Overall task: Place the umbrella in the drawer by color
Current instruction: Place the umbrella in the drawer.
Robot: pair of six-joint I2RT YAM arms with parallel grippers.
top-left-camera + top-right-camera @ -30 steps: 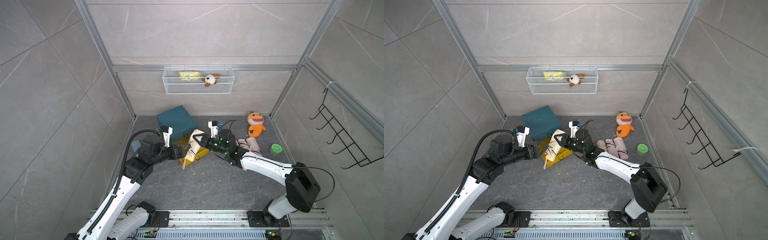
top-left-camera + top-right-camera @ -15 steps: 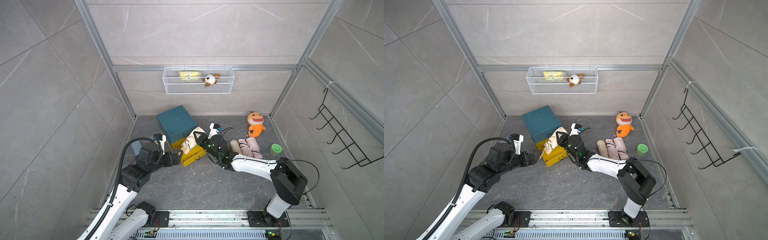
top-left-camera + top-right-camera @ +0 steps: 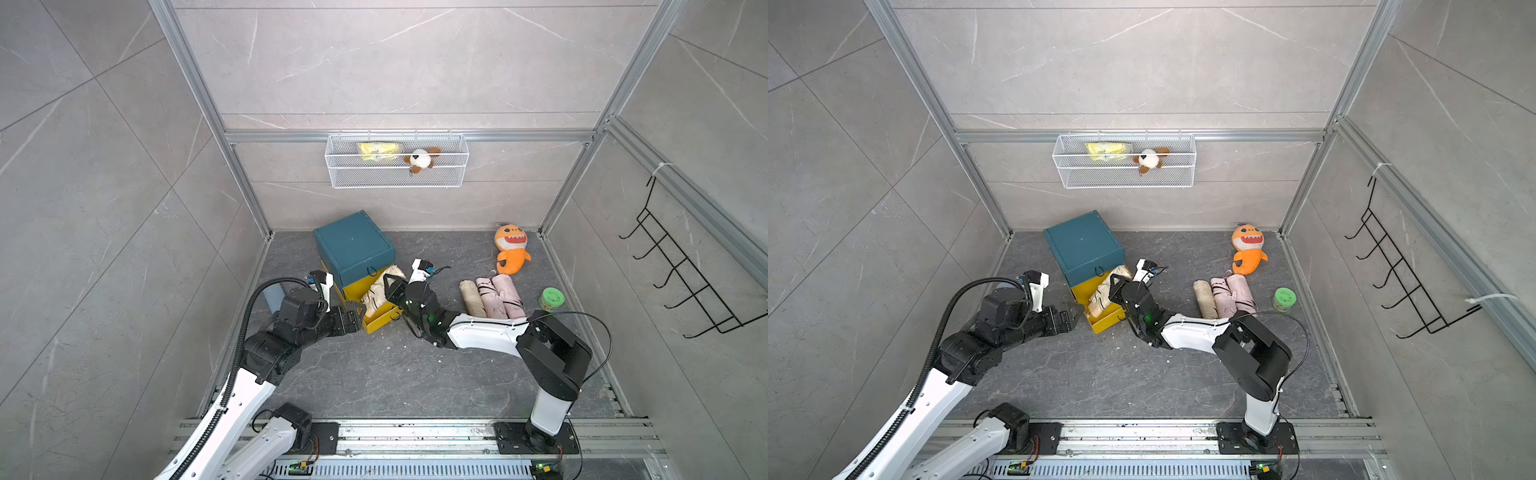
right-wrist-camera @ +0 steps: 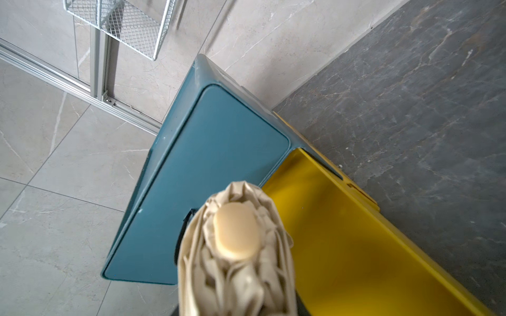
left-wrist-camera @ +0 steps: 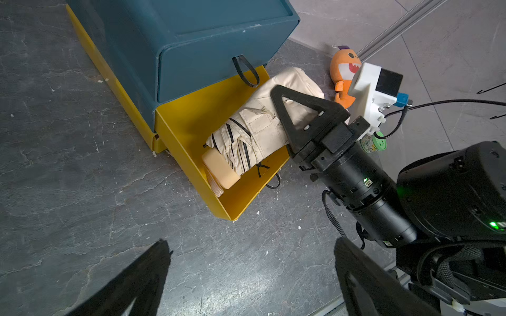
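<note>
on the left, my left claw [image 5: 250, 254] hangs well above the dark floor [image 3: 374, 374], just beside the front corner of the drawers, jaws spread wide with nothing between them; the left wrist view shows both black fingers [image 5: 131, 287] framing bare stone. next comes the teal cabinet [image 3: 353, 245], its upper drawer shut with a black loop pull, and beneath it the yellow drawer [image 5: 189, 115] is pulled out. the beige umbrella [image 5: 260, 128] lies slanted in that yellow drawer: its tan handle end is down inside near the front wall, while its other end is raised and sticks out over the side rim. my right claw [image 3: 391, 287] is clamped across the umbrella's middle, one black finger lying over the fabric; the right wrist view shows the round tan end cap close up against the teal front. further right on the floor, well apart from the drawers, a second beige umbrella [image 3: 471, 297] lies beside two pink umbrellas [image 3: 500, 297], all side by side. behind them sits an orange shark plush [image 3: 511, 249], a green jar [image 3: 551, 298] stands near the right wall, and a black hook rack [image 3: 681, 282] hangs on that wall.
</note>
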